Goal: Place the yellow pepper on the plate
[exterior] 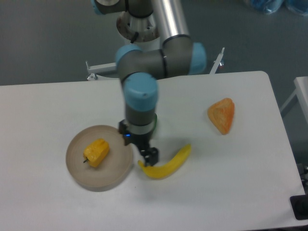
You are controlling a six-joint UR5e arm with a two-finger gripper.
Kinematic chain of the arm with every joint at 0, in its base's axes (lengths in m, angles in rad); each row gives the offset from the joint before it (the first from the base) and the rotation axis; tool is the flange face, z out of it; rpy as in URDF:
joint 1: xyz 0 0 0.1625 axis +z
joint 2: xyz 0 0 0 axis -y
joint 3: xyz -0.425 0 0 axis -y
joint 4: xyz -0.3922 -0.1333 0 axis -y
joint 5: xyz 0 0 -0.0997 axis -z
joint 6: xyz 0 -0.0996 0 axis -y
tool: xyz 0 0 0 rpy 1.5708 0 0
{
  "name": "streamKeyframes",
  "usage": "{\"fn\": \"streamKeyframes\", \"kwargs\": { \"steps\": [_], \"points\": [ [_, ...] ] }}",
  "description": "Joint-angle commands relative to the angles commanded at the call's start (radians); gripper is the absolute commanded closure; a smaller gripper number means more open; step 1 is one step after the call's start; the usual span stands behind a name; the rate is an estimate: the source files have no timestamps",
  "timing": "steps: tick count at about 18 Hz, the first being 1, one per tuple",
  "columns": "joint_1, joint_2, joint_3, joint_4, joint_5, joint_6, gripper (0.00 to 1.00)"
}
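The yellow pepper (96,152) lies on its side in the middle of the tan plate (77,171), its dark stem pointing left. Nothing is touching it. My gripper (138,146) hangs to the right of the plate, just past its rim and above the left end of the banana. It is open, with nothing between its fingers (152,156).
A yellow banana (169,163) lies right of the plate, under the gripper's tip. The green pepper (155,123) is almost wholly hidden behind my wrist. An orange wedge-shaped item (222,115) sits at the right of the white table (216,192).
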Motion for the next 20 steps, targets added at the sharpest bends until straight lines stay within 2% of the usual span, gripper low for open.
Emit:
{"fn": "streamKeyframes", "kwargs": {
  "steps": [1, 4, 9, 14, 20],
  "points": [
    [0.043, 0.0, 0.0, -0.003, 0.0, 0.026, 0.0],
    [0.111, 0.0, -0.002, -0.049, 0.02, 0.144, 0.0],
    [0.138, -0.005, -0.028, -0.052, 0.185, 0.207, 0.0],
    [0.164, -0.02, -0.061, -0.046, 0.176, 0.224, 0.0],
    [0.166, -0.038, -0.052, -0.043, 0.135, 0.222, 0.0]
  ]
}}
